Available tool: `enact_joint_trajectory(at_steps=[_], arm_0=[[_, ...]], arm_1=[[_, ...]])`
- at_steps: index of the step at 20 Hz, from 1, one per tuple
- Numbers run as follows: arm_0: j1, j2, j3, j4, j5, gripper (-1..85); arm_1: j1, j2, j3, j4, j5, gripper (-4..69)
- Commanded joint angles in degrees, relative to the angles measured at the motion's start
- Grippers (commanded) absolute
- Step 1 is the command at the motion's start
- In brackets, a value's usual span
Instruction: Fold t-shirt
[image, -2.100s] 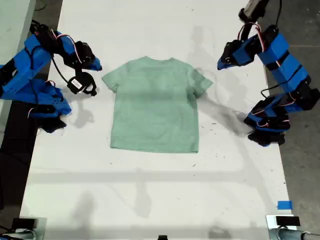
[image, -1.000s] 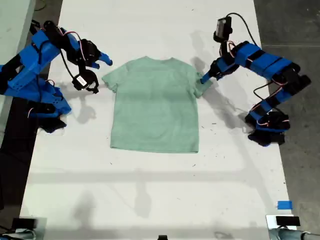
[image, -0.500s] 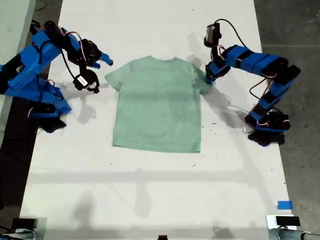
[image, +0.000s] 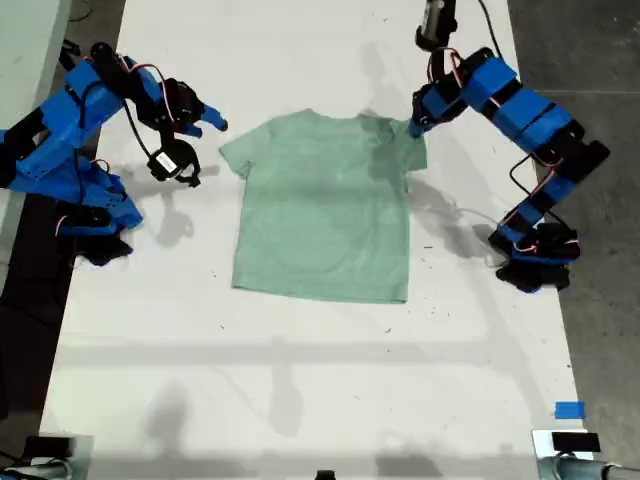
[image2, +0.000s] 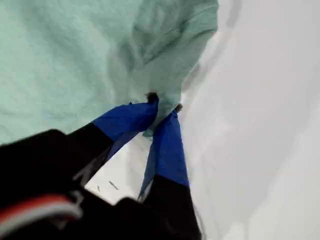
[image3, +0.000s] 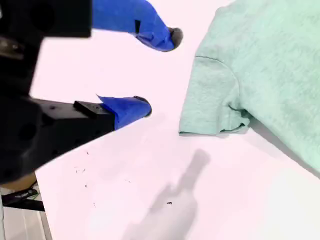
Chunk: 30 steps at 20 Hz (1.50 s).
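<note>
Cloth is pinched in my first claw (image2: 164, 107): its two blue fingers (image2: 127, 120) are closed together on a bunched fold of the t-shirt's (image: 325, 205) sleeve. In the exterior view that same claw (image: 416, 124) sits at the sleeve on the view's right, at the shirt's upper corner, where the fabric is gathered and darker with shadow.

The pale mint-green t-shirt lies flat on the white table (image: 300, 390), collar toward the far edge, hem toward the near edge, roughly in the middle between the two arms. Its body is spread smooth; the sleeve on the exterior view's left lies flat.

My second claw (image3: 155, 72) is wide open and holds nothing. Its blue fingertips (image3: 131, 109) stand apart above bare table, just beside the other sleeve (image3: 212, 97) but not touching it. In the exterior view this claw (image: 205, 118) sits near the sleeve on the view's left.

A small blue piece of tape (image: 568, 410) lies on the table near the exterior view's lower right corner.
</note>
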Motion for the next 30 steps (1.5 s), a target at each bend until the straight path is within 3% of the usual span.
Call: enact_joint_trajectory(at_steps=[1, 7, 18, 19, 20, 21, 22, 24, 28, 30], arm_0=[[1.3, 0.1, -0.4, -1.3, -0.1, 21.4], [1.5, -0.7, -0.3, -1.8, -0.1, 21.4], [1.8, -0.7, 1.3, -2.5, -0.4, 21.6], [1.8, -0.7, 1.4, -2.5, -0.5, 21.8], [1.8, -0.7, 1.5, -2.5, -0.5, 22.0], [1.8, -0.7, 1.7, -2.5, -0.6, 22.1], [1.7, -0.7, 1.9, -2.7, -0.6, 22.2], [1.4, -0.7, 3.2, -3.3, -0.6, 22.4], [0.2, -1.0, 6.9, -6.7, -0.8, 23.2], [-1.1, -3.6, 8.3, -10.0, -0.4, 23.4]], arm_1=[[-6.0, -2.3, -13.2, 2.5, 5.3, -1.5], [-17.1, -20.3, -35.7, 4.0, 14.9, -1.5], [-23.8, -45.4, -41.6, -13.3, 23.5, -1.5], [-24.1, -45.2, -41.9, -12.4, 24.0, -1.6], [-24.3, -44.5, -42.5, -10.4, 24.1, 3.3], [-24.3, -43.2, -43.9, -7.0, 23.7, 24.0], [-24.4, -40.0, -44.1, -4.0, 23.3, 31.2], [-24.4, -30.8, -44.0, 2.3, 22.3, 26.2], [-23.1, -16.0, -41.7, 13.9, 20.7, 23.4], [-23.6, -10.5, -35.0, 14.4, 21.0, 22.2]])
